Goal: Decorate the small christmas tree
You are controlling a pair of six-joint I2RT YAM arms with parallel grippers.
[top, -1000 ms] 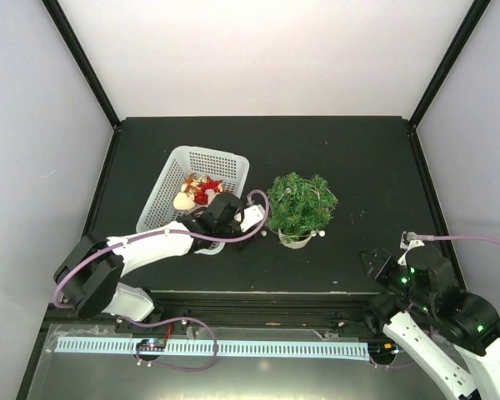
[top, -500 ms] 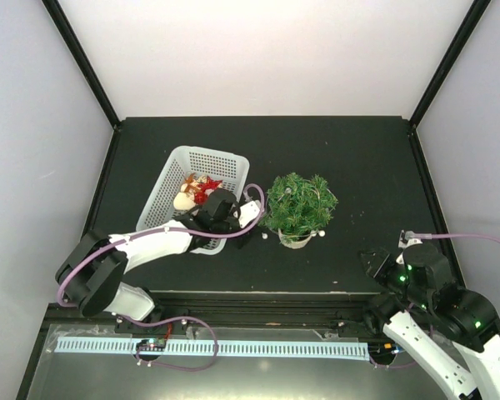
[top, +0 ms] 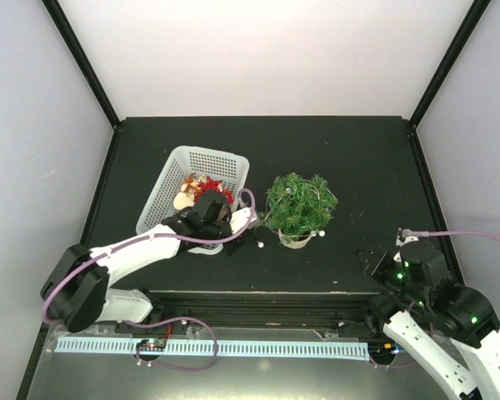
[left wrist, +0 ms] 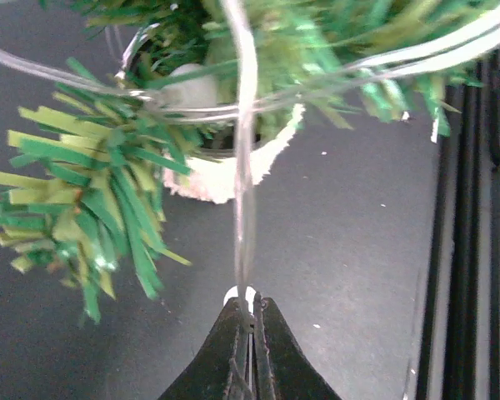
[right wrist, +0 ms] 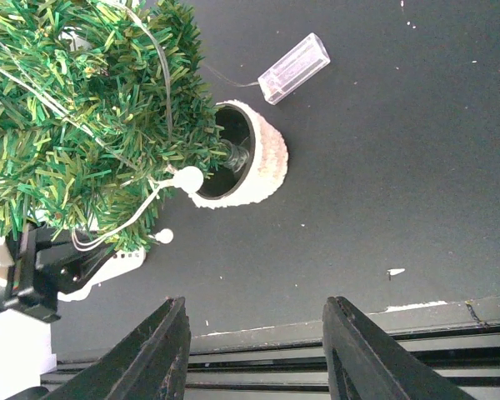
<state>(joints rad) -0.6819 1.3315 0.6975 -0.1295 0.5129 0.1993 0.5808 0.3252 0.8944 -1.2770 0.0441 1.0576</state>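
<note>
The small christmas tree (top: 301,202), bushy green in a whitish pot (top: 295,241), stands mid-table; it also shows in the left wrist view (left wrist: 108,192) and the right wrist view (right wrist: 83,117). A clear light string with white bulbs (right wrist: 187,178) is draped over its branches. My left gripper (top: 248,242) sits just left of the pot, shut on the light string's wire (left wrist: 245,192), which runs taut up to the tree. My right gripper (top: 373,260) is open and empty near the table's front right edge.
A white mesh basket (top: 233,162) with red and gold ornaments (top: 202,188) stands left of the tree, under the left arm. The string's clear battery box (right wrist: 294,67) lies on the table beyond the pot. The black front rail (right wrist: 333,354) is close by.
My left gripper has risen slightly and closed on the wire. The right arm has shifted slightly.
</note>
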